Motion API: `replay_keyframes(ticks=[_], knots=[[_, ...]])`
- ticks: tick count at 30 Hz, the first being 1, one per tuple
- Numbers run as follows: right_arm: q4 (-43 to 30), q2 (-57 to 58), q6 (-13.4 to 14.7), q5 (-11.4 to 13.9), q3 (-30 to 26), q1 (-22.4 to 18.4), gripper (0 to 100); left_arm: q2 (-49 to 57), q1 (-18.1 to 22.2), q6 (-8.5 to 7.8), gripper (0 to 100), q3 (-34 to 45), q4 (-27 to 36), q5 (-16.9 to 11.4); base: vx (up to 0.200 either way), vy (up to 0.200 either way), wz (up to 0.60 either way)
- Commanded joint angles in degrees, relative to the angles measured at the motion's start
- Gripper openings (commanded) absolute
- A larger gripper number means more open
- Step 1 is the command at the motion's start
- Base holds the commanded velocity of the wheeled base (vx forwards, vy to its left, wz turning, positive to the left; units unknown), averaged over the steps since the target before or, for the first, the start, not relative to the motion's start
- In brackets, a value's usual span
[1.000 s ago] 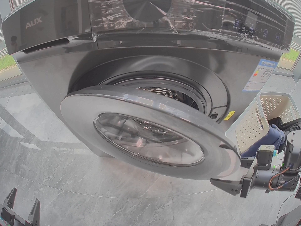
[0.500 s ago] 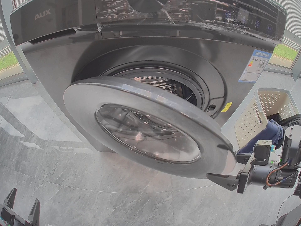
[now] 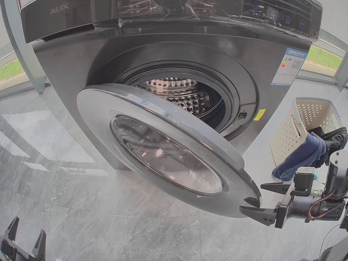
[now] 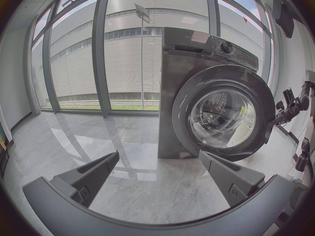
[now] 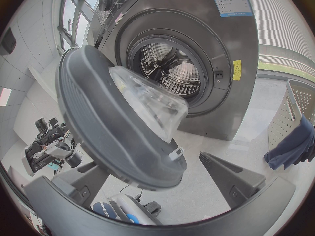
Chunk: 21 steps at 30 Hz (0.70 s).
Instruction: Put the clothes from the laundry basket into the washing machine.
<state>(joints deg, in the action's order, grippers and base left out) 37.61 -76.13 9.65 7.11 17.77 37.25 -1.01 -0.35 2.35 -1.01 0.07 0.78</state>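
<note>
**Swinging the door clear before loading**

Left gripper (image 3: 27, 232), 7 o'clock: fingers apart, low. Round grey glass-windowed door (image 3: 163, 153) of the dark grey washing machine (image 3: 72, 66): half open. Right gripper (image 3: 251, 197), 4 o'clock: fingers apart astride the door's rim; best to push along the hinge arc, not inward. Dark blue clothes (image 3: 301, 156) drape the cream perforated laundry basket (image 3: 286, 138), 3 o'clock.

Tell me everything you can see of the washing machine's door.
The door is a round, dark grey glossy ring around a clear bulging glass window. It stands swung partly open, hinged on the robot's left, leaving the steel drum exposed. A small pale latch tab sits on its inner free edge. The right gripper has open jaws straddling that free edge; contact is unclear.
</note>
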Motion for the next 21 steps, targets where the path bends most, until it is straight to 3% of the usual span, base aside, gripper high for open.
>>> replay_keyframes(ticks=[1, 4, 11, 20, 21], knots=[[0.01, -3.15, -0.07, 0.01, 3.06, -0.34, 100, 0.84, 0.0, 0.02, 100, 1.01, 0.01, 0.01, -0.2, 0.0, 0.0], [0.01, -4.29, -0.34, 0.19, 3.23, 0.63, 100, 0.84, 0.0, 0.02, 100, 1.01, 0.01, 0.01, -0.2, 0.0, 0.0], [0.01, -3.23, -0.07, 0.36, -0.2, 4.23, 100, 0.84, 0.0, 0.02, 100, 1.01, 0.01, 0.01, 0.0, 0.0, 0.0], [-0.25, 2.3, 0.01, -0.25, -8.37, 3.18, 100, 0.84, 0.0, 0.02, 100, 1.01, 0.01, 0.01, 0.0, 0.0, 0.0], [-0.61, 3.18, -0.07, -1.13, -10.22, 1.51, 100, 0.84, 0.0, 0.02, 100, 1.01, 0.01, 0.01, 0.0, 0.0, 0.0]])
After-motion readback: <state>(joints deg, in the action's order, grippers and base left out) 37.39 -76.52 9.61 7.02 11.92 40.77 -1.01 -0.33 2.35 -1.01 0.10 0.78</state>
